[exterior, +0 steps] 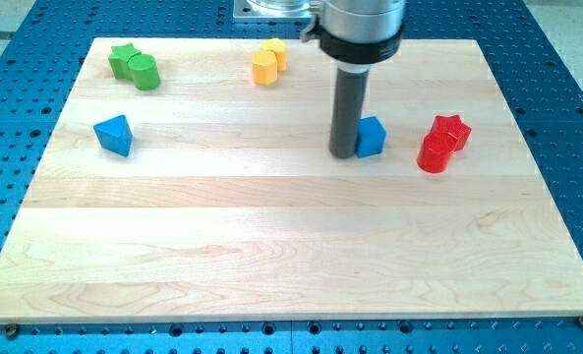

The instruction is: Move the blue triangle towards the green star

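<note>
Resting on the wooden surface [271,226], my tip [343,153] stands just to the view's left of a blue cube [371,137], touching it or very nearly so; the rod partly covers the cube's left edge, so I cannot tell whether there is real contact. This arm carries no hand at all, only the straight dark rod, so nothing is grasped or released. The blue triangle [114,135] lies well apart from my tip, far toward the view's left edge of the surface and at about the same height in the view as the cube. The green star [124,60] sits in the top left corner, above the triangle and slightly to its right, with a green cylinder [145,73] touching its lower right side. Between triangle and star the wood is bare. At the view's top, left of the rod, two yellow blocks [268,62] sit pressed together; their shapes are hard to make out. On the view's right, a red star [450,130] and a red cylinder [434,152] touch each other, near the blue cube but apart from it.
</note>
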